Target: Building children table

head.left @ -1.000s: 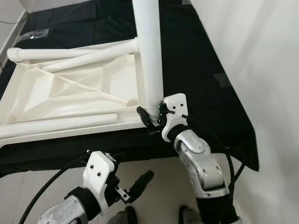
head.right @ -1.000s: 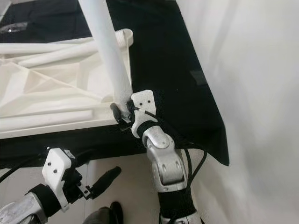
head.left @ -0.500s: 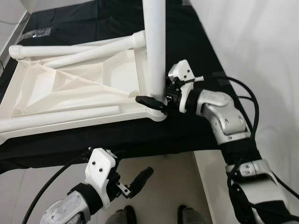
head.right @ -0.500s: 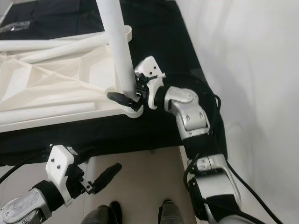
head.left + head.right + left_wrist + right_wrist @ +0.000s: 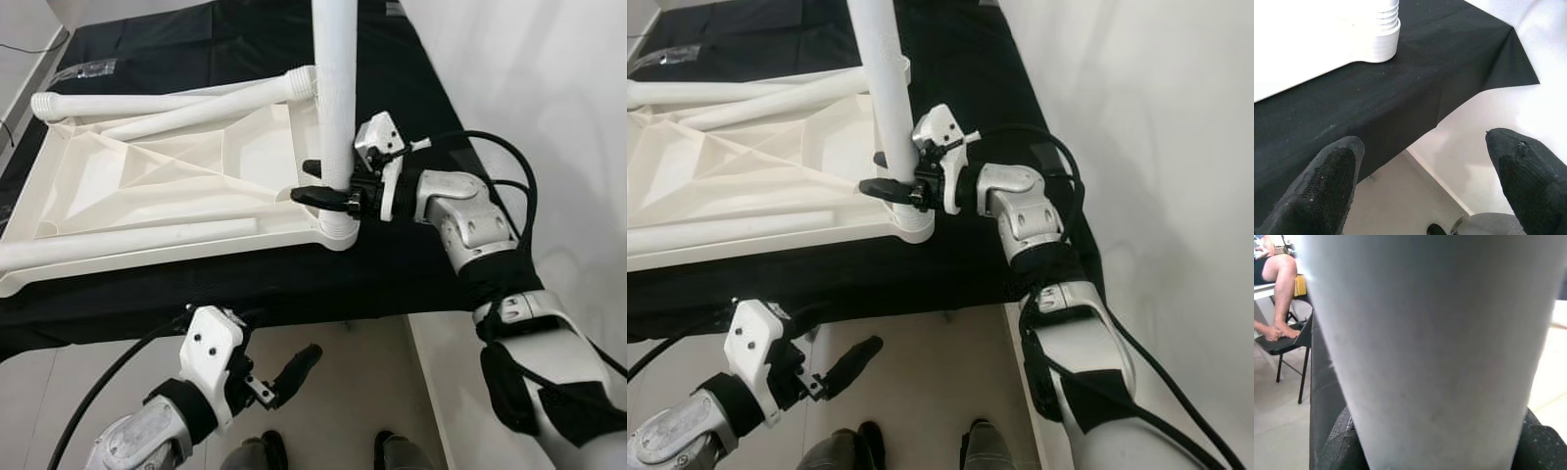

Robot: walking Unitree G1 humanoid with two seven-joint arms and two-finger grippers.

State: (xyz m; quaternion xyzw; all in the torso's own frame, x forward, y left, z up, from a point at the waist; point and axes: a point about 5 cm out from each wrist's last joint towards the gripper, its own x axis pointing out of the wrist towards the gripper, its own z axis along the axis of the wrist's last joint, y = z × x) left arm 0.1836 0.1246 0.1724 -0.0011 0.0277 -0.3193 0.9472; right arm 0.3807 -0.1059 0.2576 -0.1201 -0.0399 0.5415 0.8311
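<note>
since the earlier frame the right gripper climbed the upright leg, clamped on it at the tabletop's four o'clock corner socket; left gripper hung spread; other legs lay unfitted.

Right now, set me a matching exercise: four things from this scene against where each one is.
Things:
1. right gripper
2. left gripper
3. upright table leg
4. loose white leg

Places:
A. lying flat in the upturned tabletop
B. standing in the tabletop's near corner socket
C. low, below the black cloth's edge
D. closed around the upright leg near its base

Pairs: 1-D, 2-C, 3-B, 4-A
</note>
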